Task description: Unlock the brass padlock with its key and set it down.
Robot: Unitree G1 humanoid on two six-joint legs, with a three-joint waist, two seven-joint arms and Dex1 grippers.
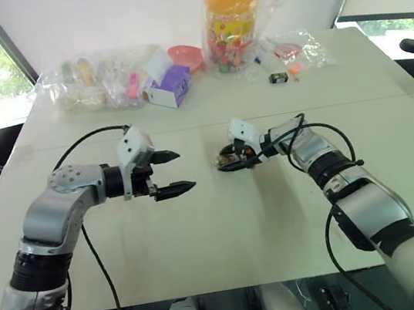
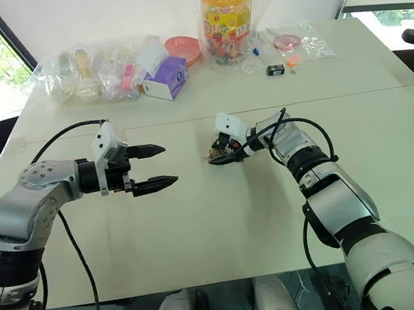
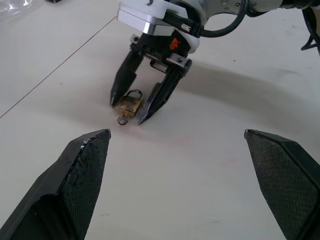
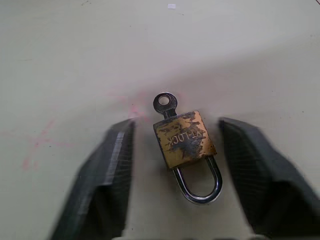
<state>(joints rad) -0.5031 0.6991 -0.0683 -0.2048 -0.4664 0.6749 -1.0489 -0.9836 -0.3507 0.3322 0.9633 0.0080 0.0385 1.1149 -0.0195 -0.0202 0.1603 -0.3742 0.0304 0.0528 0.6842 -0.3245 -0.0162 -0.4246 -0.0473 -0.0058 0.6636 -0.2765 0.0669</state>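
Looking at a pale table (image 1: 226, 230) with a row of stuff along the far edge. Counting one tall clear jar with an orange lid (image 1: 232, 25), packed with small colourful bits and wrapped in clear plastic. Also spotting clear plastic bags (image 1: 95, 82) holding small items too jumbled to name, one purple and white box (image 1: 169, 87), one pink bowl (image 1: 186, 55) and one small black object (image 1: 279, 77) beside another little bag (image 1: 296, 48).

Seeing just one brass padlock (image 4: 185, 139), lying flat on the table near the middle, well apart from that far row. Long axis running along the right gripper's (image 3: 131, 106) reach: silvery shackle loop (image 4: 199, 182) pointing back toward that gripper's wrist, key (image 4: 164, 103) sticking out of the opposite end with its round bow pointing away. Counting one key, sitting in the keyhole.

Right jaws sitting partly apart, one finger on each side of the padlock body, tips down at the table. Showing a clear gap on both sides in the right wrist view, so not gripping anything.

Left gripper (image 1: 171, 172) hovering above the table off to the left of the padlock, pointed toward it, jaws spread wide and holding nothing.
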